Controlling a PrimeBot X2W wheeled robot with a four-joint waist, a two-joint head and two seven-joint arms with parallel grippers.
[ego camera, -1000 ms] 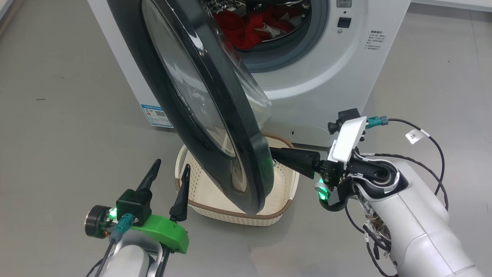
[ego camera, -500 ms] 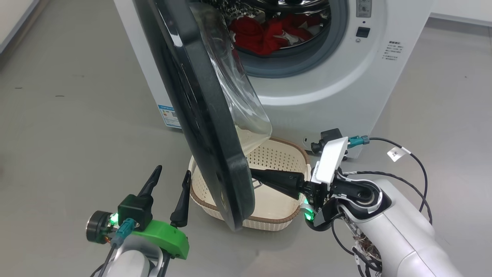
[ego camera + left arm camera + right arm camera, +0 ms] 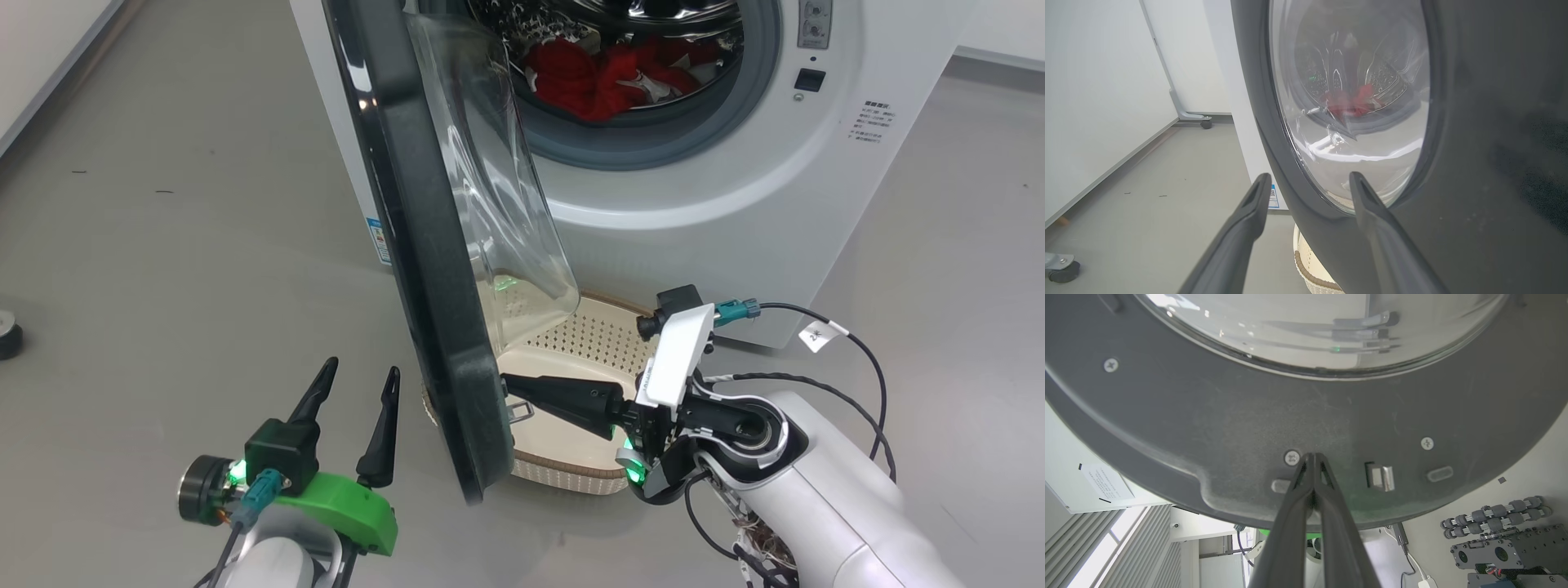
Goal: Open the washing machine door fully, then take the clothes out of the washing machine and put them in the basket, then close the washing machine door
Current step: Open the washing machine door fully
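The washing machine door (image 3: 424, 269) stands swung out, edge-on to me, its glass bowl (image 3: 498, 188) facing the white washing machine (image 3: 735, 212). Red clothes (image 3: 604, 77) lie in the drum. The cream basket (image 3: 600, 339) sits on the floor below the porthole, partly behind the door. My right gripper (image 3: 506, 384) is shut, and its tips touch the door's inner face (image 3: 1208, 416) beside a screw, next to the metal latch (image 3: 1382, 477). My left gripper (image 3: 362, 368) is open on the door's outer side, apart from it. Through the glass (image 3: 1351, 122) the clothes (image 3: 1351, 104) show.
A dark castor (image 3: 8, 339) sits on the grey floor at the far left. A white wall panel (image 3: 1094, 102) and a wheeled frame leg (image 3: 1204, 120) stand left of the machine. Dark equipment (image 3: 1494, 539) shows past the door's edge in my right wrist view.
The head camera has shifted. The door has swung further open to my left with my shut right gripper against its inner side, and more of the basket shows. My left gripper has stayed open.
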